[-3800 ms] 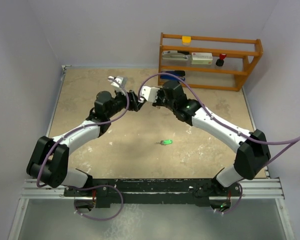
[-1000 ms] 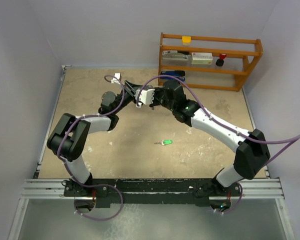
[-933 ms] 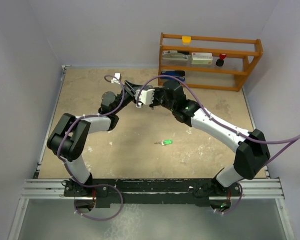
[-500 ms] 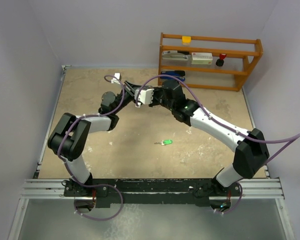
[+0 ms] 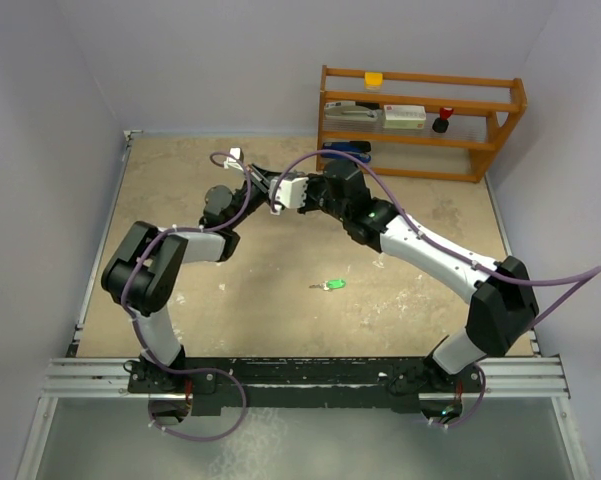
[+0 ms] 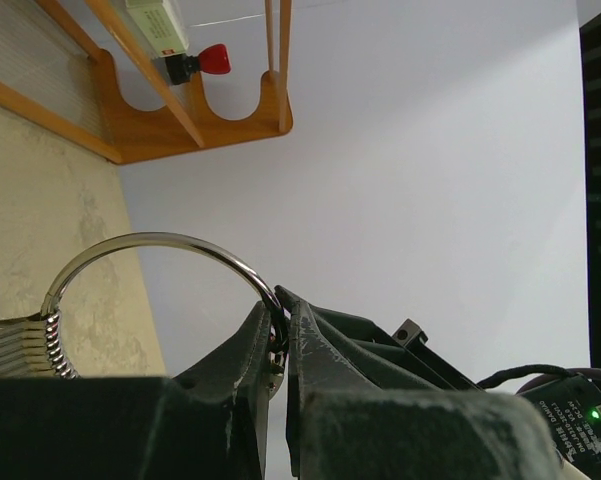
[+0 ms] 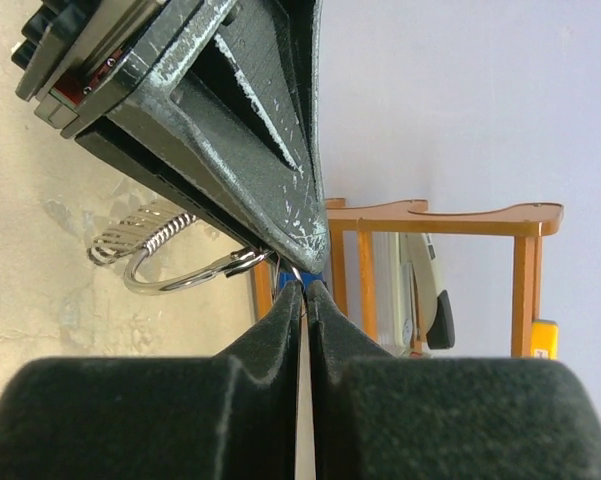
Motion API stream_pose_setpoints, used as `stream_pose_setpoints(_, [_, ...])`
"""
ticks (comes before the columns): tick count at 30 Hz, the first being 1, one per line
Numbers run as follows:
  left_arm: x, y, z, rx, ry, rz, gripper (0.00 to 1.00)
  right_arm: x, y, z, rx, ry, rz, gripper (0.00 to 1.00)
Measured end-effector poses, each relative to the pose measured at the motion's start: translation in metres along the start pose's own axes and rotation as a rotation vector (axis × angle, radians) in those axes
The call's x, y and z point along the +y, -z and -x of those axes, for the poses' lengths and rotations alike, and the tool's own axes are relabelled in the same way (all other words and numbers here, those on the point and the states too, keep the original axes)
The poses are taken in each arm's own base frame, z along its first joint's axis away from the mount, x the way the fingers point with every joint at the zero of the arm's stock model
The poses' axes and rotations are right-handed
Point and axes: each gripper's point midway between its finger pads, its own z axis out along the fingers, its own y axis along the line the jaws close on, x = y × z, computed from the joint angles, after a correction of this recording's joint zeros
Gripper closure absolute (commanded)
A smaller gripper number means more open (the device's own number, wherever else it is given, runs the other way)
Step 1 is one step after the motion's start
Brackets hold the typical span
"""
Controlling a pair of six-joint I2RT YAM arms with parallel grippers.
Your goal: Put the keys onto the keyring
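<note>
The keyring [image 6: 160, 240], a thin silver wire ring, arcs up in the left wrist view with a stack of silver keys [image 6: 20, 345] at its left end. My left gripper [image 6: 278, 318] is shut on the ring's right end. In the right wrist view the keyring [image 7: 175, 278] and its key cluster [image 7: 140, 232] hang under the left finger [image 7: 250, 150]. My right gripper [image 7: 305, 287] is shut, with thin silver wire of the ring pinched at its tips. The two grippers meet above the table's back middle. A green-headed key [image 5: 330, 285] lies alone on the table.
A wooden shelf rack [image 5: 420, 120] stands at the back right with small items, among them a red-capped one [image 5: 445, 113]. The sandy tabletop [image 5: 180, 200] is walled on the left, back and right.
My left gripper has shut onto the ring, and its arm has swung and turned a good deal. The right arm has barely moved and stays shut. The green key has not moved.
</note>
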Motion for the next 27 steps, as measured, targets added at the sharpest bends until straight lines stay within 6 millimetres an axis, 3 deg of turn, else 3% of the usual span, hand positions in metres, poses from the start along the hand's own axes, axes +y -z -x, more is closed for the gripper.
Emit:
stream_pose_setpoints(2, [0.0, 0.0, 0.0, 0.0, 0.005, -0.006, 1.0, -0.002, 0.0, 0.0, 0.002, -0.003, -0.009, 0.85])
stream_pose_setpoints(7, [-0.004, 0.0, 0.0, 0.003, 0.013, -0.023, 1.0, -0.005, 0.001, 0.002, -0.007, -0.012, -0.045, 0.81])
stream_pose_setpoints(10, [-0.006, 0.0, -0.002, 0.013, 0.01, -0.031, 1.0, -0.006, 0.006, 0.001, -0.007, -0.027, -0.065, 0.8])
stream_pose_setpoints(13, [-0.01, 0.001, -0.005, 0.027, 0.004, -0.047, 1.0, -0.009, 0.016, 0.002, -0.012, -0.065, -0.088, 0.72])
stream_pose_setpoints(19, [-0.014, 0.002, -0.008, 0.043, 0.002, -0.068, 1.0, -0.035, 0.048, -0.001, 0.0, -0.227, -0.217, 0.59])
stream_pose_setpoints(23, [-0.011, 0.002, -0.01, 0.056, 0.004, -0.074, 1.0, -0.054, 0.066, -0.003, 0.003, -0.374, -0.323, 0.58])
stream_pose_setpoints(27, [0.0, 0.003, -0.013, 0.078, 0.006, -0.073, 1.0, -0.051, 0.068, -0.009, 0.019, -0.52, -0.359, 0.61])
